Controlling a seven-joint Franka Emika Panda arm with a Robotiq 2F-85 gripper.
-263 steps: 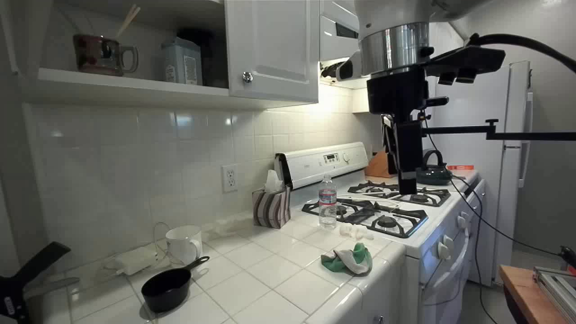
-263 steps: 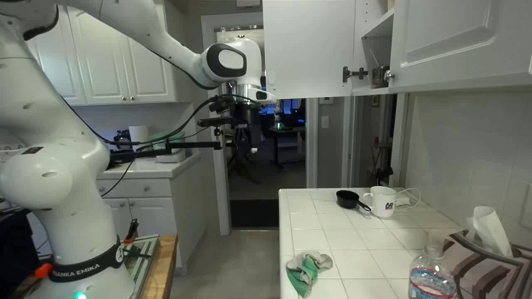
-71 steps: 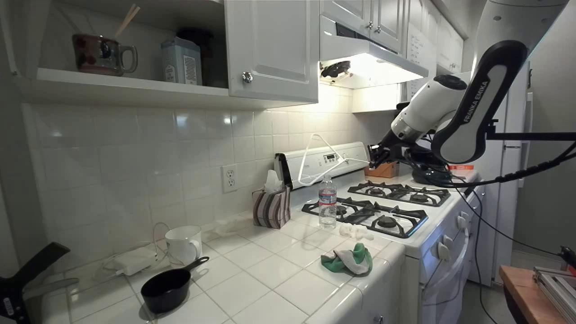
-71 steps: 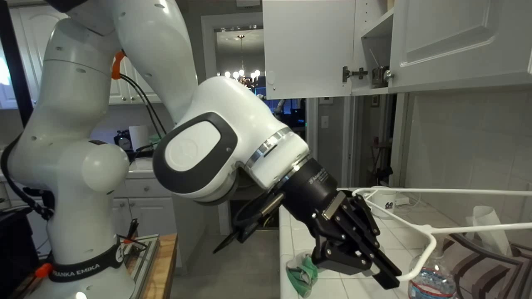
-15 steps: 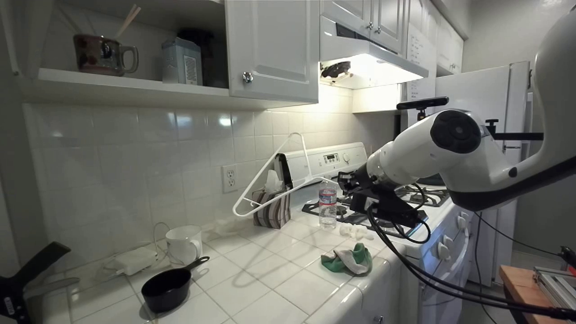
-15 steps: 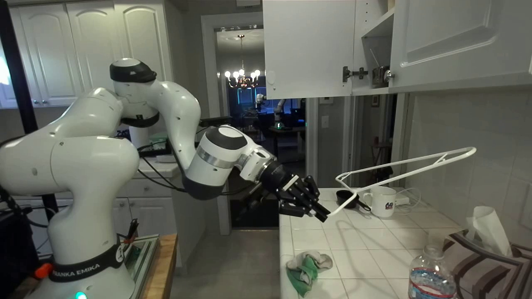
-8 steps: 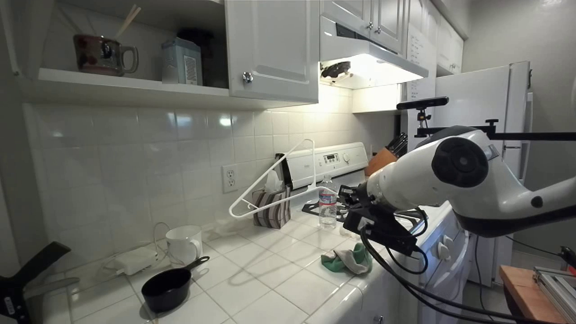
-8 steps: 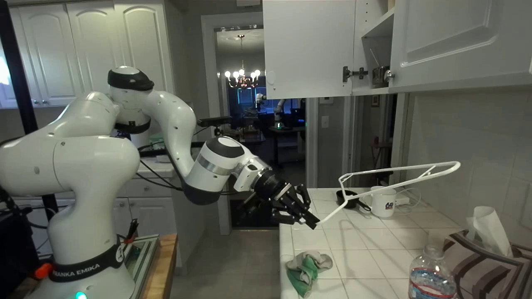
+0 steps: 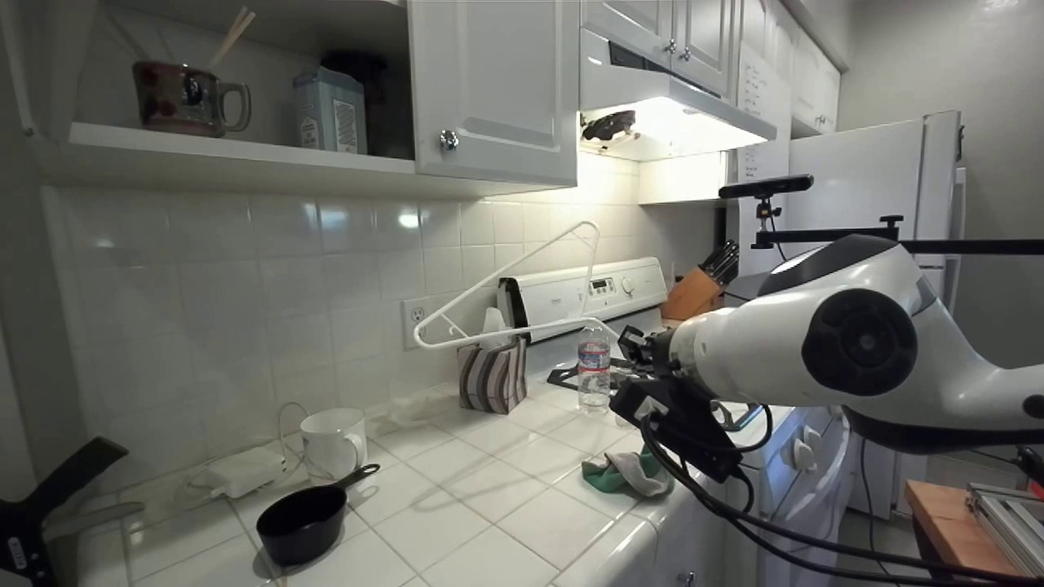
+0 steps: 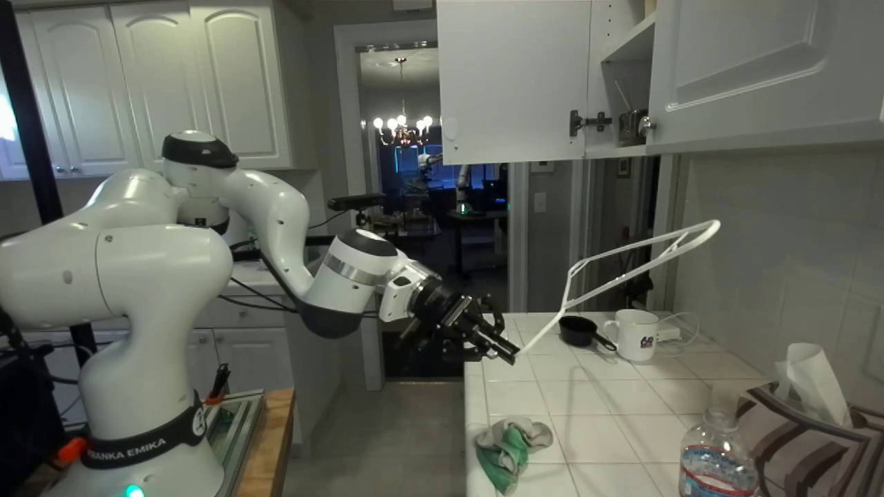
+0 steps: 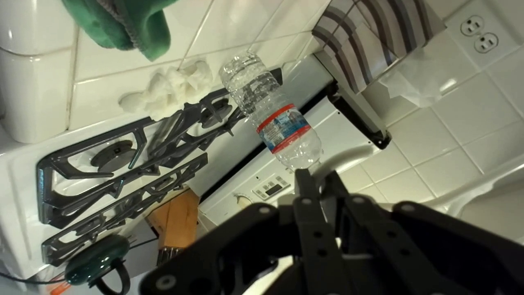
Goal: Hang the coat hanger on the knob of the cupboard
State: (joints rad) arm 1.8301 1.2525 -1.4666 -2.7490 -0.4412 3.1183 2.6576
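Here, hanger [image 9: 522,330] gripped — kettle [image 11: 97,259], wrist view only

From opposite ends, both exterior views share the tiled countertop [image 9: 465,505], facing gas stove [image 9: 555,300] or doorway [image 10: 476,262] — the close wrist view, apparently near-inverted, looks past the gripper [image 11: 319,179].

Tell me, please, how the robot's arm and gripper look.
The rounded arm is white, with dark joint caps, a silver ring and black cables; a black band at its base bears white lettering ending "EMIKA". The gripper is black with slim fingers.
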